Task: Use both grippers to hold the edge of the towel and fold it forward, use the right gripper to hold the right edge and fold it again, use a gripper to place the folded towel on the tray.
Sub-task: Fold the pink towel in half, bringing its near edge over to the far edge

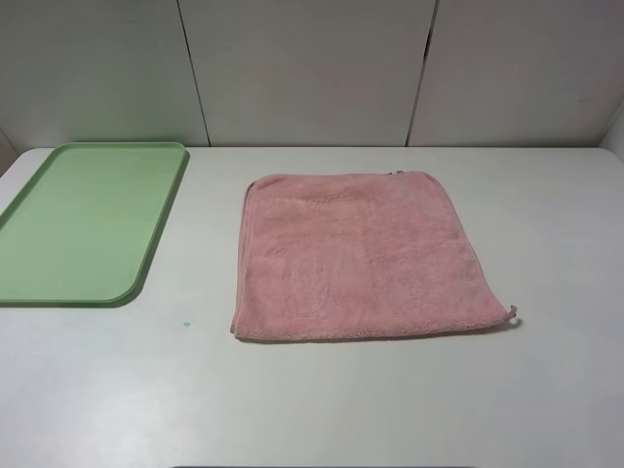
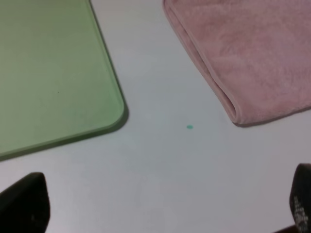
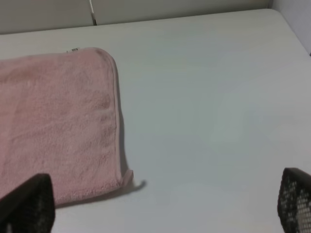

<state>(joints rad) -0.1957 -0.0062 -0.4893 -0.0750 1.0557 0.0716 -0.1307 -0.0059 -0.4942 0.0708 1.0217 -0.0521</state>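
The pink towel (image 1: 361,258) lies flat and spread out on the white table, right of centre. Its stitched edge (image 1: 370,333) runs along the near side, with a small loop (image 1: 509,312) at the near right corner. The light-green tray (image 1: 83,219) rests flat at the far left. Neither arm shows in the exterior high view. In the left wrist view my left gripper (image 2: 163,208) is open over bare table, between the tray (image 2: 48,68) and the towel (image 2: 252,53). My right gripper (image 3: 160,204) is open high above the table, back from the towel (image 3: 53,126).
A tiny green speck (image 1: 185,324) marks the table between tray and towel. Grey wall panels (image 1: 312,68) close off the back of the table. The table's right edge (image 3: 291,29) shows in the right wrist view.
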